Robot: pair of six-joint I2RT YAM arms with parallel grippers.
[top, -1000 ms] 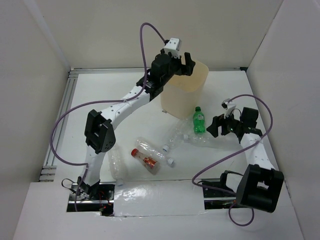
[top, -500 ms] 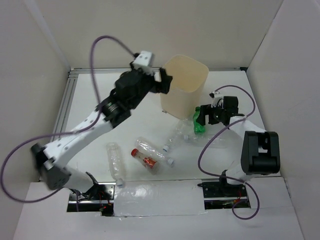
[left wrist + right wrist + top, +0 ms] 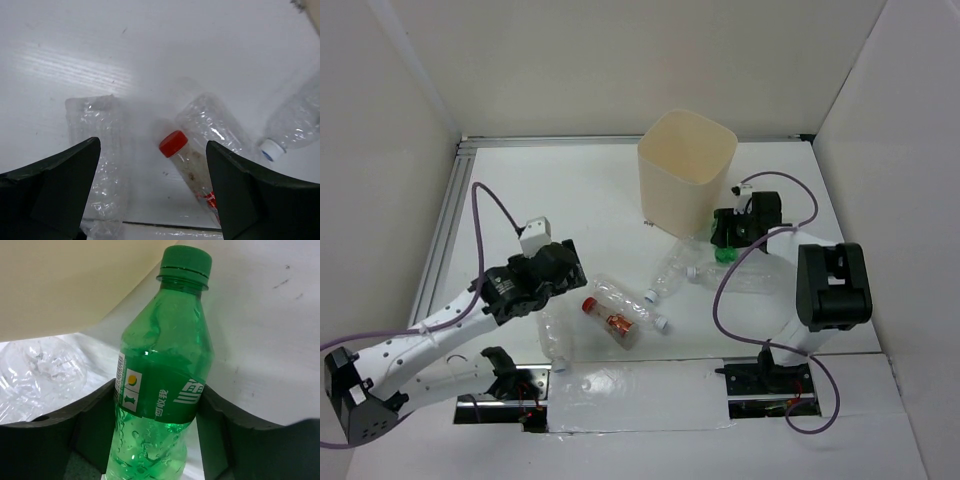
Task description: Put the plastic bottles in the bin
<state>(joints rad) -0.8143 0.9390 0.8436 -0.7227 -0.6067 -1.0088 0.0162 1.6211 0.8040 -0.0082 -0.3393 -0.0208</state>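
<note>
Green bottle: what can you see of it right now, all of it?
The green bottle is translucent green plastic with its green screw cap on, a green label with white characters, and droplets inside. It seems to lie on its side on the white table, close to the bin wall, a crumpled clear bottle beside it. The right gripper has a finger against each side at label height.

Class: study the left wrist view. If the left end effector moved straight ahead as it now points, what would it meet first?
Probably the red-capped bottle, near its cap, ahead of the open left end effector, though depth is unclear.
</note>
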